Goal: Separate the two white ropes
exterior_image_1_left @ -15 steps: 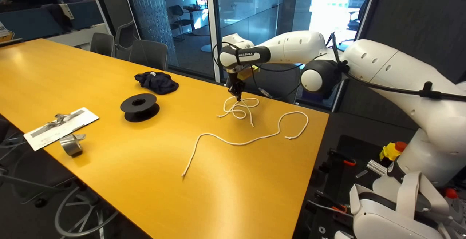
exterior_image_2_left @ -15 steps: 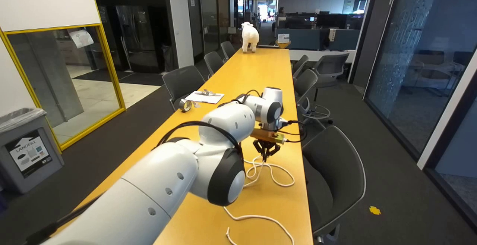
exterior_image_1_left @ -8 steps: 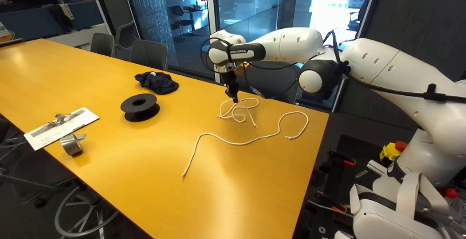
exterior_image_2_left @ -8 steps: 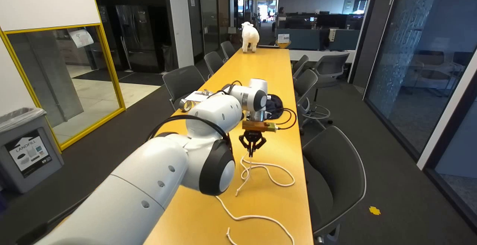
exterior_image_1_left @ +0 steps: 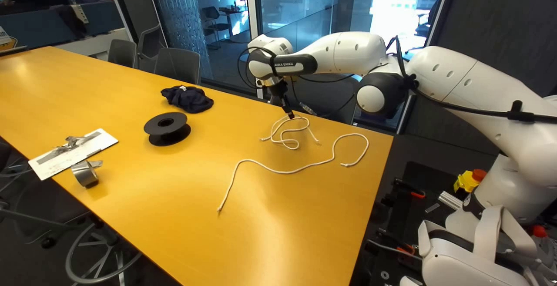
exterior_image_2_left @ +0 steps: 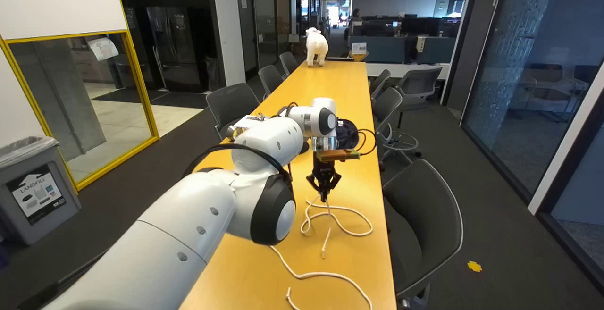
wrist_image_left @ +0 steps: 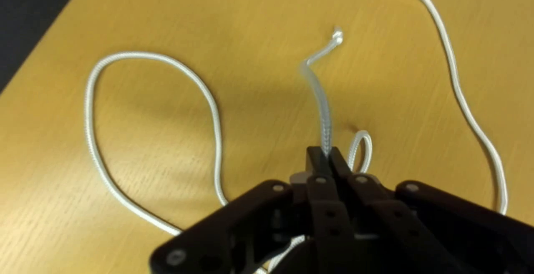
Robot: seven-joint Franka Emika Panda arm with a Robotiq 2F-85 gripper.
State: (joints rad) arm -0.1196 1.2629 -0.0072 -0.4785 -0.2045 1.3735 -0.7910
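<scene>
As the gripper [exterior_image_2_left: 323, 196] tilts out of its near-upright stance, jaws pinched on the looped white rope [wrist_image_left: 325, 115] close to one end, that free end [wrist_image_left: 337, 36] swings toward the robot's base [exterior_image_1_left: 509, 194]. The rope's other curves lie below the gripper and out to both sides. The wavy white rope [exterior_image_1_left: 280, 172] lies on the table [exterior_image_1_left: 278, 229] beyond the jaws, near the free end but not touching. The two already look separate; this swing probably adds little gap and could start a crossing.
</scene>
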